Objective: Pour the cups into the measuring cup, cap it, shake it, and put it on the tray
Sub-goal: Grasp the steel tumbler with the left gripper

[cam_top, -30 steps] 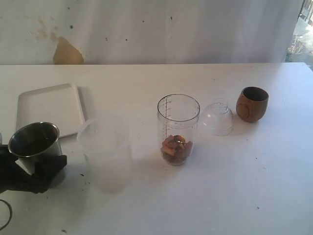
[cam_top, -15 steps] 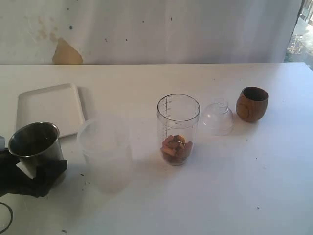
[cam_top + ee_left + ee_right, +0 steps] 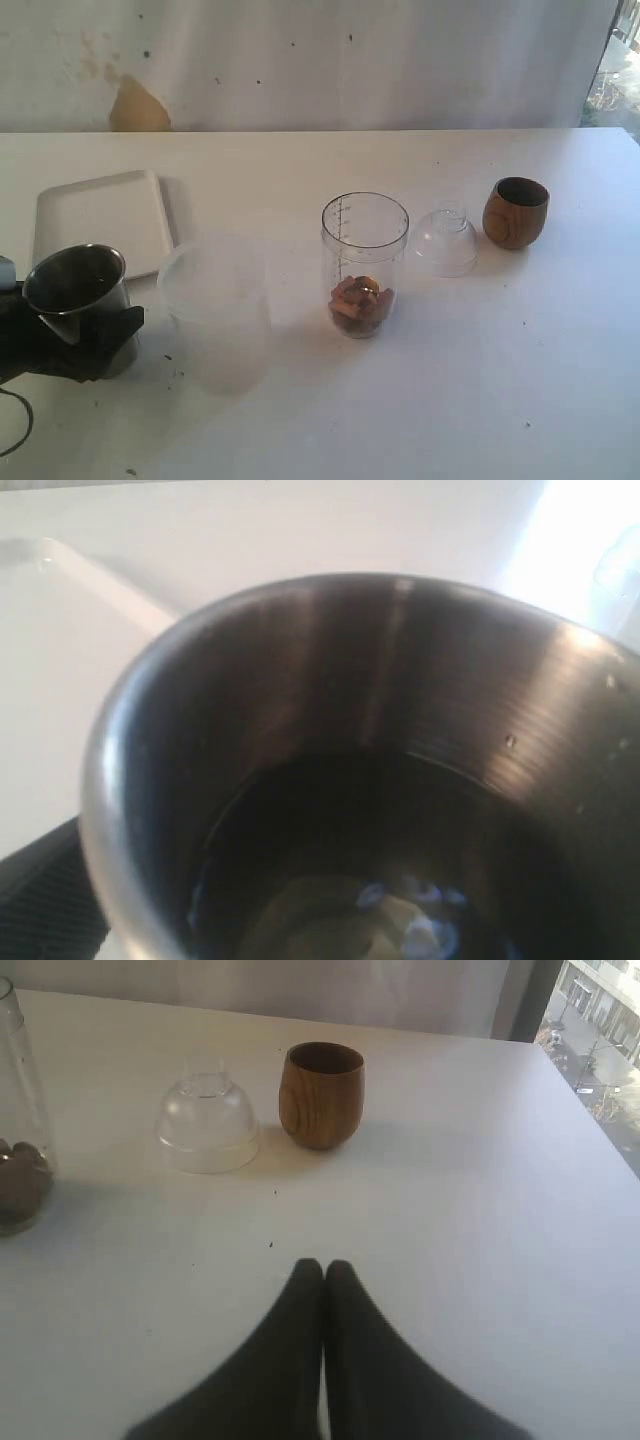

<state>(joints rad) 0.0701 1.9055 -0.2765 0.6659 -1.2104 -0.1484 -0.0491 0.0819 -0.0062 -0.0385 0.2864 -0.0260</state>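
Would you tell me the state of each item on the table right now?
Steel tumbler: slightly tilted, left gripper around it, grip unclear.
Measuring cup: upright, uncapped, brown pieces inside.
Dome cap: off, on table.
Wooden cup: upright, free.
Frosted cup: upright, open.
Tray: nothing on it.
Right gripper: shut, empty.

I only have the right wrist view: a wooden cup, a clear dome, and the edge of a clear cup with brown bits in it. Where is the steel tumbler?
Observer: The steel tumbler is at the far left of the exterior view, with the left gripper's open fingers around its body.
Operator: And the tray?
Observer: The white tray lies flat just behind the tumbler, with nothing on it.
Operator: Is anything between the tumbler and the measuring cup?
Observer: Yes, a wide frosted cup stands upright between them.
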